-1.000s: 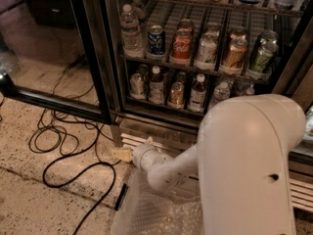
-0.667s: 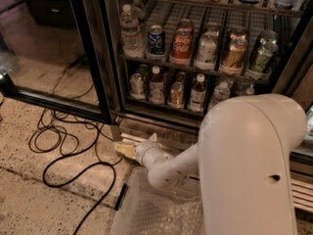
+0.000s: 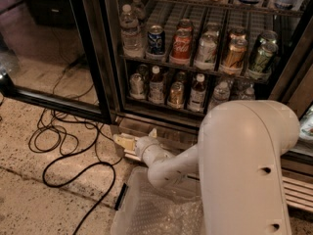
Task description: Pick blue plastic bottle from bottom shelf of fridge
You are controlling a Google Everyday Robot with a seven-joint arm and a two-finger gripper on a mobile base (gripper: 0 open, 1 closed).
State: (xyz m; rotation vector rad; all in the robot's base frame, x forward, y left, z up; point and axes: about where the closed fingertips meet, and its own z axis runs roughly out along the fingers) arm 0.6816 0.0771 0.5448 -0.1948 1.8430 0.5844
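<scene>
Low at the near side of the fridge (image 3: pixel 99 58), just in front of its base, the gripper (image 3: pixel 131 142) is hanging close above the floor (image 3: pixel 29 199), and it is open. The blue plastic bottle (image 3: pixel 156 85) is standing upright at the front of the bottom shelf (image 3: pixel 146 105), higher and farther than the gripper, which is holding nothing. A gold can (image 3: pixel 176 95) is standing just right of it and a pale can (image 3: pixel 137 84) just left, so a wide or tilted approach is probably risking a knock on these neighbours. A second white-capped bottle (image 3: pixel 198 92) farther right is looking similar, and taking the wrong one seems a real danger. The gripper is also sitting below the shelf edge, so a straight push forward may be hitting the frame. The big white arm (image 3: pixel 244 165) is hiding the right part of the shelf. The floor is speckled stone with black cables (image 3: pixel 73 155) looping on it, near the open glass door (image 3: pixel 44 58); a sheet of bubble wrap (image 3: pixel 156 212) is lying under the arm, and the room is looking dim.
</scene>
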